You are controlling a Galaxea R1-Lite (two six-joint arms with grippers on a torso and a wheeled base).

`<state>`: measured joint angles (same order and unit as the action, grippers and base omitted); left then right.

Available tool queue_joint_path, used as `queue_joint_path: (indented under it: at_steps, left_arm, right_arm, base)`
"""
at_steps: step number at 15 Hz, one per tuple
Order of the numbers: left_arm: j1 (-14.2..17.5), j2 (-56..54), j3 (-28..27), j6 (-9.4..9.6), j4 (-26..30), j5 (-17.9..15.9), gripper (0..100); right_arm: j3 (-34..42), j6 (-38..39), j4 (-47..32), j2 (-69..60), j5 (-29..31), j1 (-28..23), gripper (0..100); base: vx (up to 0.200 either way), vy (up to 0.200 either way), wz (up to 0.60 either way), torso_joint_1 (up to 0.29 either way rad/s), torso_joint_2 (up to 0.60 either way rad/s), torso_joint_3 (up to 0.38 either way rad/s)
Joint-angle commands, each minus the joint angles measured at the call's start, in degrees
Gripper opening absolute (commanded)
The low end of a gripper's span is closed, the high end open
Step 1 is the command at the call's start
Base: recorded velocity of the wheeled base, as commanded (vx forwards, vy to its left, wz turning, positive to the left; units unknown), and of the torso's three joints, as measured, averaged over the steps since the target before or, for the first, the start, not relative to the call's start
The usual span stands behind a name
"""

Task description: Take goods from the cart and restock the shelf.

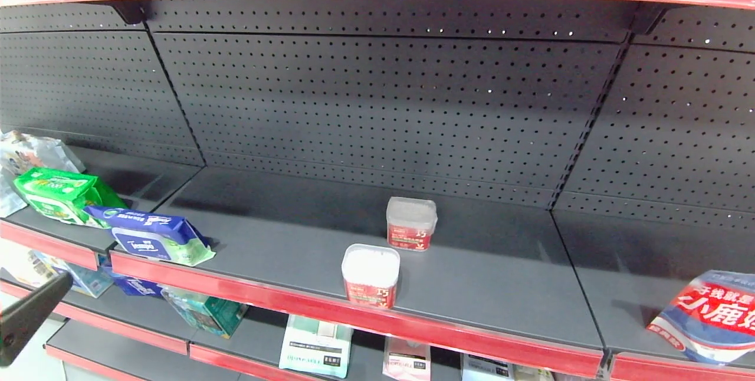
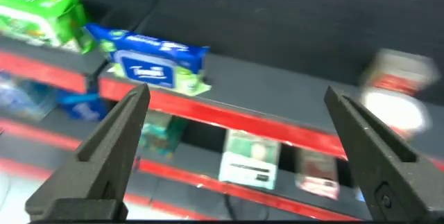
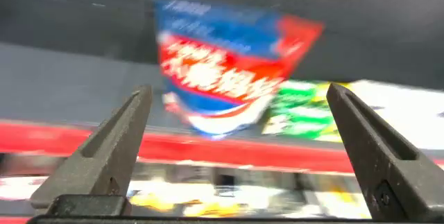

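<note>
On the shelf (image 1: 501,275) stood two lidded tubs, the front tub (image 1: 370,275) near the edge, the back tub (image 1: 411,223) behind it; contents unclear. A blue wipes pack (image 1: 153,235) lay at the left, a blue-red bag (image 1: 711,316) at the right. The left gripper (image 2: 236,91) and the right gripper (image 3: 238,89) gaped wide, empty.

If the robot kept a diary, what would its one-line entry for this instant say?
left gripper open, empty, blue wipes pack ahead | right gripper open, empty, red-and-blue bag ahead | front tub, rear tub on shelf
</note>
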<state>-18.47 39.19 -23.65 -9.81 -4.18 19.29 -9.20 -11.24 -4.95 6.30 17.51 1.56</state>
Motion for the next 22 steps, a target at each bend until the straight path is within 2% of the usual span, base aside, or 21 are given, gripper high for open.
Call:
queue_joint_path:
  at_steps: [1,3,5,7,10,11,13,15,17,22]
  left_arm:
    - [3.0,14.4,-1.9,-0.47,-4.3,-0.7,100]
    - [3.1,19.3,-1.2,-0.38,-10.5,-4.8,100]
    - [3.1,23.8,-1.2,-0.38,-14.6,-6.0,100]
    - [3.1,27.3,-0.3,-0.38,-18.1,-5.9,100]
    - [3.0,29.2,0.3,-0.38,-19.1,-6.0,100]
    - [3.0,29.5,0.7,-0.38,-19.4,-6.0,100]
    - [2.8,30.9,1.1,-0.38,-20.6,-6.6,100]
    - [2.8,34.4,0.7,-0.38,-25.2,-6.5,100]
    - [2.8,37.4,1.1,-0.29,-29.2,-6.2,100]
    - [2.7,43.4,1.9,-0.21,-29.3,-6.2,100]
  right_arm:
    - [2.3,0.8,0.2,-3.1,-0.5,-0.2,100]
    - [5.5,3.2,0.6,-4.9,-1.9,-0.9,100]
    - [5.9,4.0,1.3,-6.2,-6.4,-1.5,100]
    - [6.0,5.8,1.4,-6.2,-6.5,-1.5,100]
    - [6.5,10.5,2.0,-6.2,-7.0,-1.5,100]
    - [6.9,9.8,3.2,-6.2,-10.7,-1.5,100]
    - [7.5,9.2,4.5,-6.3,-14.3,-1.5,100]
    - [8.0,11.2,5.3,-6.3,-12.3,-1.5,100]
    - [9.0,11.1,4.8,-6.3,-15.2,-1.5,100]
    - [9.0,11.1,4.8,-6.3,-15.3,-1.5,100]
  base:
    - [0.000,0.000,0.00,0.000,0.00,0.000]
    - [0.000,0.000,0.00,0.000,0.00,0.000]
    - [0.000,0.000,0.00,0.000,0.00,0.000]
    - [0.000,0.000,0.00,0.000,0.00,0.000]
    - [0.000,0.000,0.00,0.000,0.00,0.000]
    - [0.000,0.000,0.00,0.000,0.00,0.000]
    - [0.000,0.000,0.00,0.000,0.00,0.000]
    - [0.000,0.000,0.00,0.000,0.00,0.000]
    - [0.000,0.000,0.00,0.000,0.00,0.000]
    - [0.000,0.000,0.00,0.000,0.00,0.000]
